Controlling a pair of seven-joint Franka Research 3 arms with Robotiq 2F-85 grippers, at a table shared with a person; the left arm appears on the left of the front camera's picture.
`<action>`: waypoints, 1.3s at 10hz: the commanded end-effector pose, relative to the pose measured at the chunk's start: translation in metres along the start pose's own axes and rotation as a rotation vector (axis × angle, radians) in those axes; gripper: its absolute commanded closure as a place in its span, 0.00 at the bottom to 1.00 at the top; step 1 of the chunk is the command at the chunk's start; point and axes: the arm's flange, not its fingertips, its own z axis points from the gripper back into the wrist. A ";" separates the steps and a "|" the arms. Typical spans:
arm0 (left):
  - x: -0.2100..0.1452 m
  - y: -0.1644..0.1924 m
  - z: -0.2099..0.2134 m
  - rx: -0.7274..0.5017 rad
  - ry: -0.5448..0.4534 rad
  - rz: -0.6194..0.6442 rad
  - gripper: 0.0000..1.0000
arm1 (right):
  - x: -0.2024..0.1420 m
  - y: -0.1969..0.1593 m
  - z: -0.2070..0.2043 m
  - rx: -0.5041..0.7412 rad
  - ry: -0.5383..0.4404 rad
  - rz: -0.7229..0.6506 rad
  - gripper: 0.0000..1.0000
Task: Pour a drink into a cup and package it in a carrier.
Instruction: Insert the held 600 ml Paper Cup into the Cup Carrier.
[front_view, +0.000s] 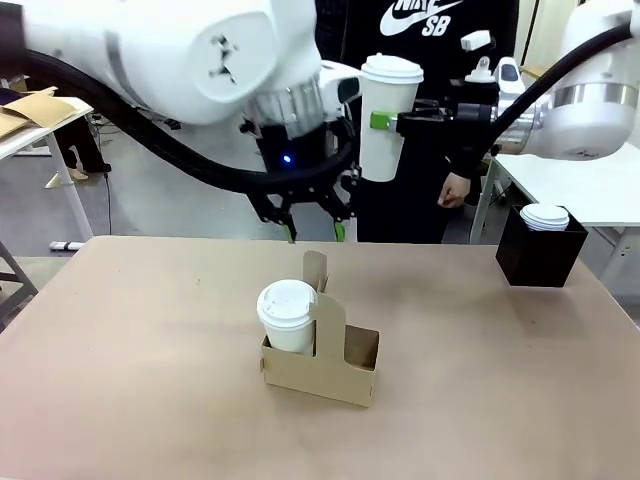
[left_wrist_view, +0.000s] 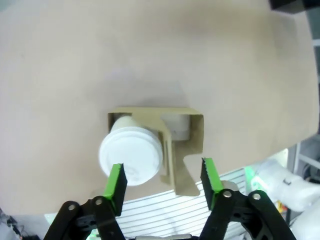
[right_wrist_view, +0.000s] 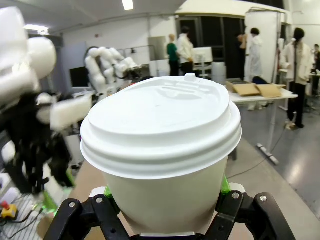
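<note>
Nearest: carrier (front_view: 322, 378) on the desk (front_view: 140, 350), handle tab upright. A lidded cup (front_view: 287, 315) sits in its left hole. Right hole looks empty from the front.

Left wrist view, looking straight down, adds the top of that cup (left_wrist_view: 131, 156) and the carrier's (left_wrist_view: 197, 132) second hole. A pale round patch shows inside the hole, and I cannot tell what it is.

Left claw (front_view: 315, 232) hangs above and just behind the carrier, pointing down. From its own camera the left claw (left_wrist_view: 163, 184) is spread wide, green pads well apart, gripping nothing and touching nothing.

Farther and higher, right of the carrier: right claw (front_view: 385, 122) clamped on a second cup (front_view: 390, 80), upright, domed lid on, well clear of the desk. Right wrist view gives the close look. The second cup (right_wrist_view: 165, 150) fills the space between the right claw's (right_wrist_view: 165, 192) fingers, with the pads pressed against its lower wall.

Far right of the carrier: black box (front_view: 540, 258) holding white lids (front_view: 545, 215).

Beyond the desk: a person, one hand (front_view: 455, 190) hanging down.
</note>
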 end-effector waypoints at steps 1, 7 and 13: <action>-0.017 0.041 0.020 -0.063 0.015 -0.165 0.00 | -0.017 0.010 0.014 0.097 0.022 -0.020 0.19; -0.038 0.139 0.007 -0.187 -0.169 -0.476 0.00 | -0.101 0.071 0.007 0.329 0.090 -0.021 0.19; -0.036 0.145 0.007 -0.143 -0.154 -0.491 0.00 | -0.112 0.072 0.004 0.328 0.081 -0.035 0.19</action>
